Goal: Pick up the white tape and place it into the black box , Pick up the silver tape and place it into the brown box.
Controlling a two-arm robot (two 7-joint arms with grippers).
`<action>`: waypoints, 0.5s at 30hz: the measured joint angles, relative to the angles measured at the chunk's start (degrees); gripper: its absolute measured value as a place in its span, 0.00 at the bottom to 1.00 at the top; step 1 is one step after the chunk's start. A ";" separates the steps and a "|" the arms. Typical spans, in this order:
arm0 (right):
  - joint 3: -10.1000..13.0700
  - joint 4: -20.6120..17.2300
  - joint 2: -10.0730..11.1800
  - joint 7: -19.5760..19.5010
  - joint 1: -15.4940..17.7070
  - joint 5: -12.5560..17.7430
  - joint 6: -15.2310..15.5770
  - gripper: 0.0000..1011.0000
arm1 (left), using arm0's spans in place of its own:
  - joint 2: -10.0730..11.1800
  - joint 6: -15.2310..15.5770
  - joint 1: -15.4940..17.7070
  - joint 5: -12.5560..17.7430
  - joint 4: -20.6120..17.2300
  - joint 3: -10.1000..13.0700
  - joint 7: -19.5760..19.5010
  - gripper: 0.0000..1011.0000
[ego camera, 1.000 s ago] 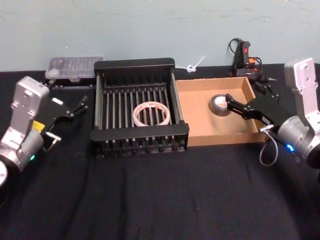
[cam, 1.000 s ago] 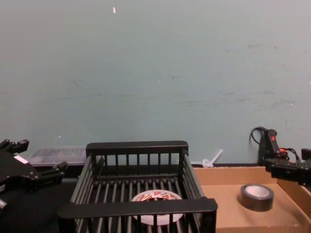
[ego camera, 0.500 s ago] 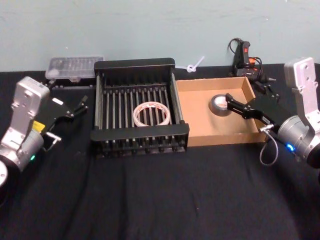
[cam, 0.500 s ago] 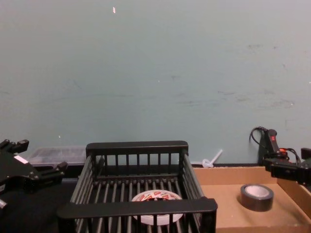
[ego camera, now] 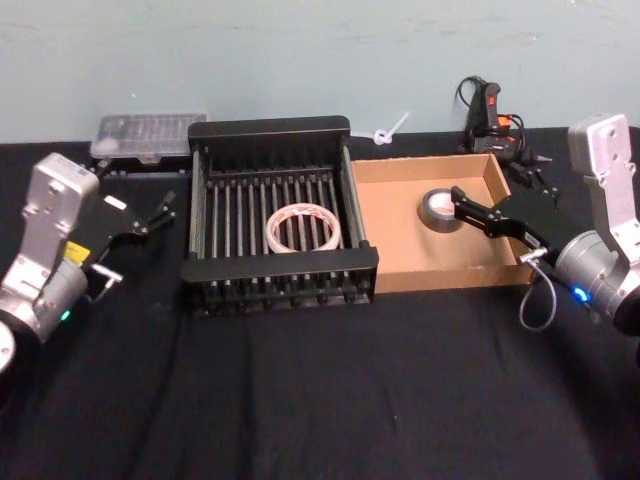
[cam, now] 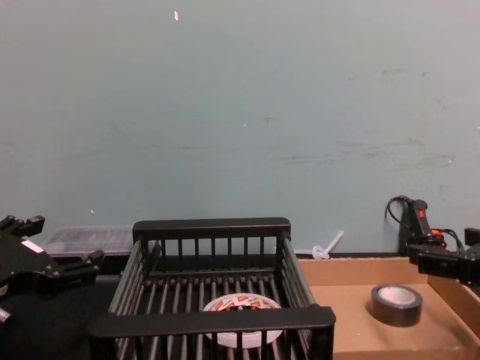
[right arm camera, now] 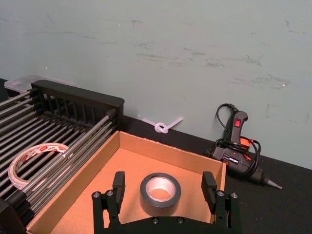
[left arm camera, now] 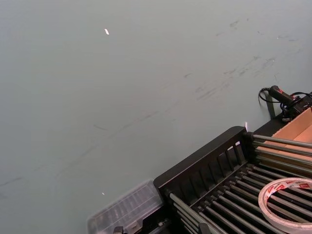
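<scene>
The silver tape is seen flat in the brown box, just beyond the right hand, fingers apart.

The white tape is seen in the black box; the left hand's fingers are apart.

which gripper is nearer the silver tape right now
Right. The right gripper hangs open over the brown box, fingers just short of the silver tape. The left gripper is open too, out beyond the black box's far side from that roll.
</scene>
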State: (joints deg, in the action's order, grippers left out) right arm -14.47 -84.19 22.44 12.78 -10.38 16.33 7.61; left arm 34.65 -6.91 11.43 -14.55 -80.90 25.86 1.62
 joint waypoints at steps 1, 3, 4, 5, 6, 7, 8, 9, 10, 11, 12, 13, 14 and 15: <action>0.00 0.00 0.00 0.00 0.00 0.00 0.00 0.99 | 0.00 0.00 0.00 0.00 0.00 0.00 0.00 0.99; 0.00 0.00 0.00 0.00 0.00 0.00 0.00 0.99 | 0.00 0.00 0.00 0.00 0.00 0.00 0.00 0.99; 0.00 0.00 0.00 0.00 0.00 0.00 0.00 0.99 | 0.00 0.00 0.00 0.00 0.00 0.00 0.00 0.99; 0.00 0.00 0.00 0.00 0.00 0.00 0.00 0.99 | 0.00 0.00 0.00 0.00 0.00 0.00 0.00 0.99; 0.00 0.00 0.00 0.00 0.00 0.00 0.00 0.99 | 0.00 0.00 0.00 0.00 0.00 0.00 0.00 0.99; 0.00 0.00 0.00 0.00 0.00 0.00 0.00 0.99 | 0.00 0.00 0.00 0.00 0.00 0.00 0.00 0.99; 0.00 0.00 0.00 0.00 0.00 0.00 0.00 0.99 | 0.00 0.00 0.00 0.00 0.00 0.00 0.00 0.99; 0.00 0.00 0.00 0.00 0.00 0.00 0.00 0.99 | 0.00 0.00 0.00 0.00 0.00 0.00 0.00 0.99; 0.00 0.00 0.00 0.00 0.00 0.00 0.00 0.99 | 0.00 0.00 0.00 0.00 0.00 0.00 0.00 0.99; 0.00 0.00 0.00 0.00 0.00 0.00 0.00 0.99 | 0.00 0.00 0.00 0.00 0.00 0.00 0.00 0.99; 0.00 0.00 0.00 0.00 0.00 0.00 0.00 0.99 | 0.00 0.00 0.00 0.00 0.00 0.00 0.00 0.99; 0.00 0.00 0.00 0.00 0.00 0.01 0.00 0.99 | 0.00 0.00 0.00 0.00 0.00 0.00 0.00 0.99; 0.00 0.00 0.00 0.00 0.00 0.01 0.00 0.99 | 0.00 0.00 0.00 0.00 0.00 0.00 0.00 0.99; 0.00 0.00 0.00 0.00 0.00 0.01 0.00 0.99 | 0.00 0.00 0.00 0.00 0.00 0.00 0.00 0.99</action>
State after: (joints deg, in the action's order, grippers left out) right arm -14.47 -84.18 22.44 12.78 -10.38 16.34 7.61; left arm 34.65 -6.91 11.43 -14.55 -80.90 25.86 1.62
